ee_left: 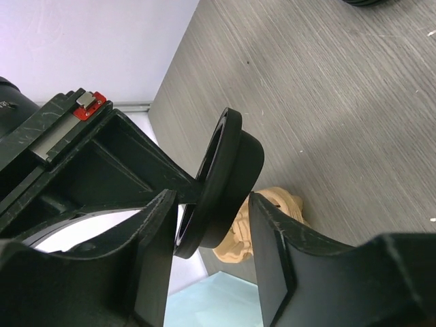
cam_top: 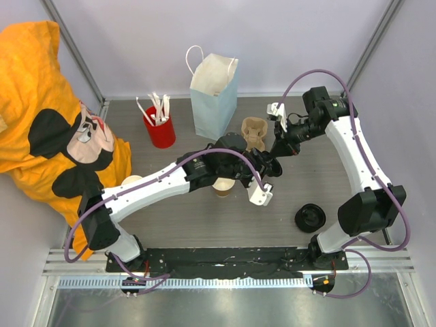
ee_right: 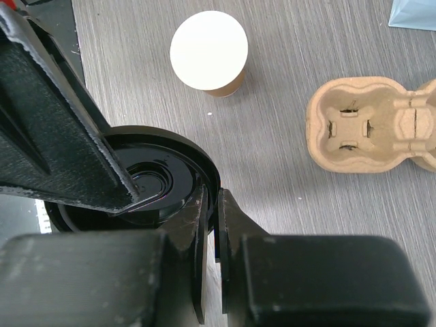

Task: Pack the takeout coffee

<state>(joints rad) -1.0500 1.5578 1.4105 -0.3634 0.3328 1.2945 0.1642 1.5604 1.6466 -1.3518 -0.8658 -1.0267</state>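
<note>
The takeout coffee cup (ee_right: 208,51), small and tan-brown, stands upright on the table with no lid on it; the left arm partly covers the cup (cam_top: 223,189). My right gripper (ee_right: 212,197) is shut on the rim of a round black lid (ee_right: 153,180) and holds it in the air over the table. My left gripper (ee_left: 211,204) stands open around that same lid (ee_left: 228,170), which is edge-on between its fingers (ee_left: 279,259) with a small gap showing. Both grippers, left (cam_top: 266,167) and right (cam_top: 278,153), meet at mid table, right of the cup.
A pale blue paper bag (cam_top: 214,95) stands open at the back. A pulp cup carrier (cam_top: 254,133) lies beside it. A red cup of stirrers (cam_top: 160,129), another cup (cam_top: 131,180), a loose black lid (cam_top: 310,218) and an orange cloth (cam_top: 48,116) are around.
</note>
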